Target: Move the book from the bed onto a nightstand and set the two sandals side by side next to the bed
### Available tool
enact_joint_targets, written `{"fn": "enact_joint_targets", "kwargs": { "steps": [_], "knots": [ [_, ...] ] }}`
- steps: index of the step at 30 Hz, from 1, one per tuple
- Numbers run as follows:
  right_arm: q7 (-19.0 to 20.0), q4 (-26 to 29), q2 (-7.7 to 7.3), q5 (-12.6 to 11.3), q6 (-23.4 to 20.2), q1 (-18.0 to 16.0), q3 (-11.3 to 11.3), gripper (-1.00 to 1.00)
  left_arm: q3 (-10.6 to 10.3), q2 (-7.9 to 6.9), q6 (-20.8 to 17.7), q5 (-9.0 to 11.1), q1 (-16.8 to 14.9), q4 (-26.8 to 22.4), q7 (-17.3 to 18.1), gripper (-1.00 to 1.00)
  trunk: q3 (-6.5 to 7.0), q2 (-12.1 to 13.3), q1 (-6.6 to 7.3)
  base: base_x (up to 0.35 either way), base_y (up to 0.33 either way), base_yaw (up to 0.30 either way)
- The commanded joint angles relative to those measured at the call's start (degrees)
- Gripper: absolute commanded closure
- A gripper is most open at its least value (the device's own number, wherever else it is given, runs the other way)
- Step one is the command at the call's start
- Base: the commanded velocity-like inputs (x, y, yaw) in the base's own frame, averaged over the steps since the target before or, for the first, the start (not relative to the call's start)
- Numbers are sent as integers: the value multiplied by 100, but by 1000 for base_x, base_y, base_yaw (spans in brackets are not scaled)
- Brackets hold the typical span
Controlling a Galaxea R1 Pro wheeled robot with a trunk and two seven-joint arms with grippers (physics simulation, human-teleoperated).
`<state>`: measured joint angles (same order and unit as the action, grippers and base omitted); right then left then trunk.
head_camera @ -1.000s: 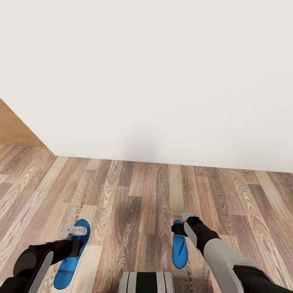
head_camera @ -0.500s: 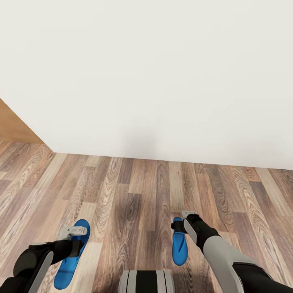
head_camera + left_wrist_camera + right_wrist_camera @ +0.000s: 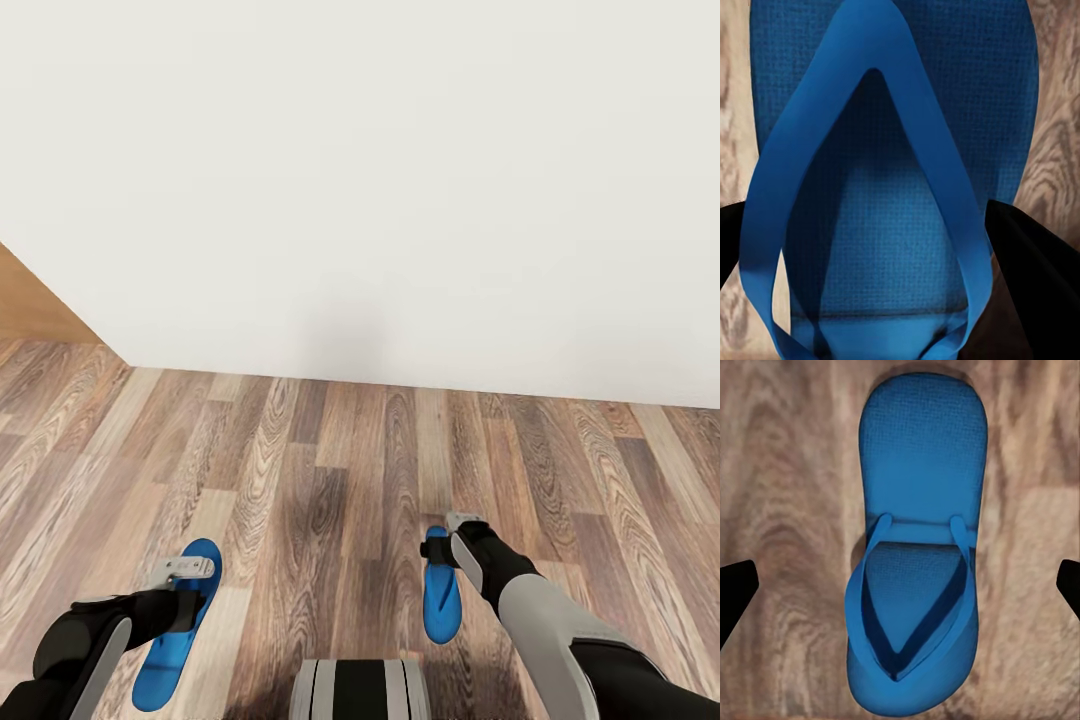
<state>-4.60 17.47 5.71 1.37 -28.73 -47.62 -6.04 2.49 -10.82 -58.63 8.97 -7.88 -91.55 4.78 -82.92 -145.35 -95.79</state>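
Note:
Two bright blue sandals show over the plank floor (image 3: 330,470). The left sandal (image 3: 170,640) (image 3: 892,187) sits between the dark fingers (image 3: 1031,289) of my left gripper (image 3: 188,600), which press against its two long edges. The right sandal (image 3: 441,600) (image 3: 916,577) lies flat on the floor, strap up. My right gripper (image 3: 440,552) hangs open above it, fingers (image 3: 735,592) spread wide and clear of it. The book, the bed and the nightstand are out of view.
A plain white wall (image 3: 400,180) stands straight ahead and meets the floor about a metre past the grippers. A light wooden surface (image 3: 25,300) juts in at the far left. The robot's own base (image 3: 360,692) shows at the lower edge.
The view has shifted: wall base and floor sit slightly higher in the picture. The left sandal kept its place at the left gripper. The right gripper and right sandal rose with the floor.

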Motion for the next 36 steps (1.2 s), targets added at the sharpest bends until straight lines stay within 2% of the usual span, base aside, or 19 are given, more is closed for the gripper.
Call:
{"fn": "enact_joint_targets", "kwargs": {
  "steps": [1, 14, 22, 30, 36],
  "knots": [
    [-16, 11, 7, 13, -27, -3, -45, -100, 6, 0, -26, 8, -3, -4, 23, 100, -27, -3, -1, 0, 0, 0],
    [-17, 11, 8, 13, -27, -68, -39, -100, 8, 1, -26, 8, -2, -4, 23, 100, -315, -20, -35, 0, 0, 0],
    [-16, 11, 9, 13, -33, -95, -38, -100, 9, 1, -26, 8, -3, -4, 23, 100, -315, -20, -35, 0, 0, 0],
    [-21, 10, 9, 13, -35, -126, -38, -100, 9, 1, -26, 8, -1, -4, 17, 100, -492, -31, -55, 0, 0, 0],
    [-23, 11, 9, 13, -36, -132, -38, -100, 7, 1, -26, 8, -2, -4, 16, 100, -492, -31, -55, 0, 0, 0]
  ]
}}
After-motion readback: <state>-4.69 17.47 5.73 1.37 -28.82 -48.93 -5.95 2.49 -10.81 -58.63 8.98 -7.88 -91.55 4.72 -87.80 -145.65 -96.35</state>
